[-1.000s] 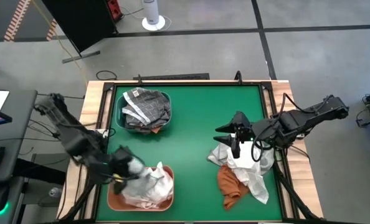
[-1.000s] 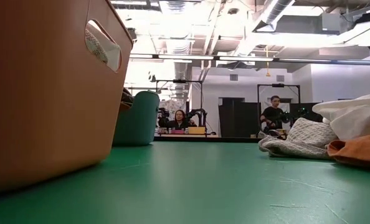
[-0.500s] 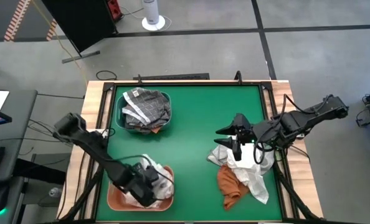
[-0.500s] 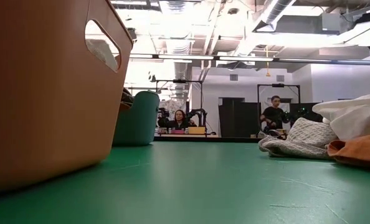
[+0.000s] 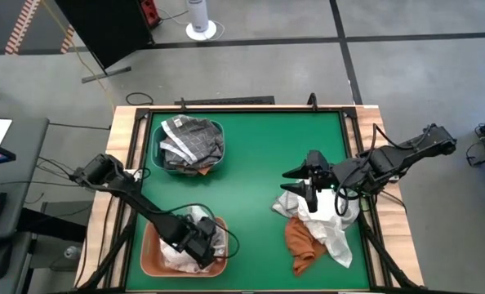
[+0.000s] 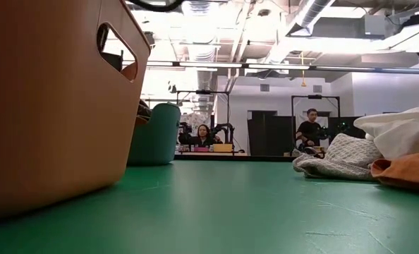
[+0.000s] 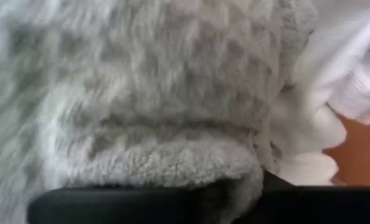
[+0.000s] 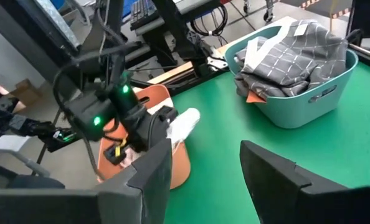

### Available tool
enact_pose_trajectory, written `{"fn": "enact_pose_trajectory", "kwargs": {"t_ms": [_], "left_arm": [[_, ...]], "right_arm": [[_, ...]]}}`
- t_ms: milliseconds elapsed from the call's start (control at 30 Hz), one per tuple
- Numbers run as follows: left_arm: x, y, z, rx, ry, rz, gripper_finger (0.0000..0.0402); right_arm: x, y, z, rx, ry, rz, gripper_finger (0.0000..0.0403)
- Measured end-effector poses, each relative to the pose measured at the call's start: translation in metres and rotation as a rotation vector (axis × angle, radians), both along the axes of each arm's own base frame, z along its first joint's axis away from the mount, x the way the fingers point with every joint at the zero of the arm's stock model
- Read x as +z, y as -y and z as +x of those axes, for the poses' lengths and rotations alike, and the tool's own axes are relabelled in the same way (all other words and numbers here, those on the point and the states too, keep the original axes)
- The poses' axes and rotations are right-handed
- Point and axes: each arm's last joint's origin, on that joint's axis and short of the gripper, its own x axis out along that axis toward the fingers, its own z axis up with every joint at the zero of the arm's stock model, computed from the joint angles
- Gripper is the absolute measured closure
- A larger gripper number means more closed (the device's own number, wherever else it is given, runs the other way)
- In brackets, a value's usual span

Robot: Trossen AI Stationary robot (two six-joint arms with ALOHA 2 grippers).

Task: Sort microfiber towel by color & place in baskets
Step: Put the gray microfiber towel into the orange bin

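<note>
My left gripper [image 5: 200,245] reaches down into the salmon basket [image 5: 148,260] at the table's near left, shut on a pale checked towel [image 7: 172,106] among other pale towels [image 5: 174,255]. The teal basket [image 5: 155,157] at the far left holds grey grid-lined towels [image 5: 192,139]. My right gripper [image 5: 306,184] hangs open above a pile at the right: a white towel [image 5: 331,222], a rust orange towel [image 5: 301,242] and a pale waffle towel [image 5: 286,204]. Nothing is between its fingers [image 8: 152,167]. My left gripper comes at the pale checked towel from above, pointing steeply down into the salmon basket. A thick folded edge [image 7: 172,168] of the cloth lies over one dark finger [image 7: 141,202]; the cloth hides the rest of the hold. The towel rests on the towels in the basket.
A raised black rim [image 5: 122,163] frames the green mat. Bare mat [image 5: 259,155] lies between the baskets and the pile. In the low view the salmon basket's wall [image 6: 47,106] stands close at the left and people sit in the room far behind.
My left gripper has sunk from above the salmon basket's far left corner down into it, going toward the table's near edge and right and tipping to point more steeply down. The pale towel went with it and now lies inside the basket.
</note>
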Motion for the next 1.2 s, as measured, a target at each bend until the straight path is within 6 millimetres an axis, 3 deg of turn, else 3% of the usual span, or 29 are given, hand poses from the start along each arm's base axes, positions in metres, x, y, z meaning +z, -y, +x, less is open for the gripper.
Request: {"fn": "enact_pose_trajectory", "kwargs": {"t_ms": [233, 367, 500, 633, 767, 933, 1067, 1200], "left_arm": [[0.032, -0.007, -0.008, 0.034, 0.051, -0.110, 0.0253], [0.063, -0.012, -0.019, 0.025, 0.083, -0.260, 0.0189], [0.100, -0.025, -0.035, 0.047, 0.217, -0.311, 0.0165], [0.121, -0.043, -0.049, 0.143, 0.368, -0.160, 0.0162], [0.111, -0.051, -0.051, 0.138, 0.362, 0.089, 0.0162], [0.067, -0.050, -0.045, 0.213, 0.239, 0.270, 0.0162], [0.035, -0.038, -0.037, 0.178, 0.069, 0.187, 0.0164], [0.039, -0.026, -0.028, 0.091, 0.054, 0.015, 0.0177]], "right_arm": [[-0.001, 0.000, 0.000, -0.001, -0.006, -0.003, 0.0189], [-0.001, 0.000, 0.000, 0.002, -0.008, -0.010, 0.0189], [-0.001, 0.000, 0.000, 0.002, -0.008, -0.012, 0.0189], [-0.001, 0.002, 0.000, -0.005, -0.009, -0.013, 0.0189], [-0.001, 0.002, 0.001, -0.006, -0.009, -0.013, 0.0189], [-0.001, 0.002, 0.001, -0.006, -0.009, -0.013, 0.0189], [-0.001, 0.002, 0.001, -0.006, -0.009, -0.013, 0.0189], [-0.001, 0.002, 0.000, -0.005, -0.015, -0.019, 0.0189]]}}
